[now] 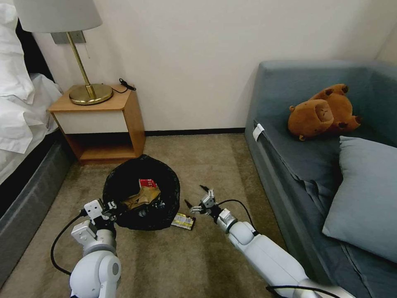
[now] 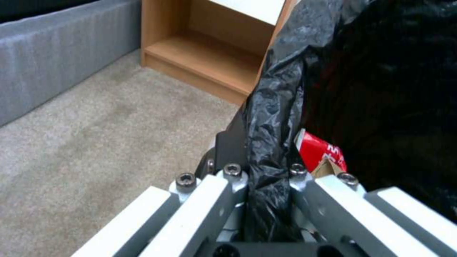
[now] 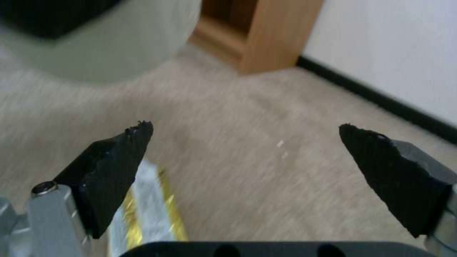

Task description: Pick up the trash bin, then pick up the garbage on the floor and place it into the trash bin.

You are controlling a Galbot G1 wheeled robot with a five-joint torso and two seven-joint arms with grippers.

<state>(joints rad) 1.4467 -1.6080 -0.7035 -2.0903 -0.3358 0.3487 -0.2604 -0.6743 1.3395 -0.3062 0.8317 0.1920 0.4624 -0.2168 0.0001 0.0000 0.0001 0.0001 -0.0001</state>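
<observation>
Black-lined trash bin (image 1: 142, 194) on carpet holds two scraps; our left gripper (image 1: 111, 205) pinches its rim. One yellow wrapper (image 1: 183, 221) lies beside it, under our right gripper (image 1: 197, 198), fingers apart

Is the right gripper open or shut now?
Open. The right gripper has its two black fingertips spread wide apart, with bare carpet between them, above the yellow wrapper beside the trash bin.

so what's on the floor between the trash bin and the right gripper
In the head view, a flat yellow wrapper lies on the carpet between the trash bin and the open right gripper.
</observation>
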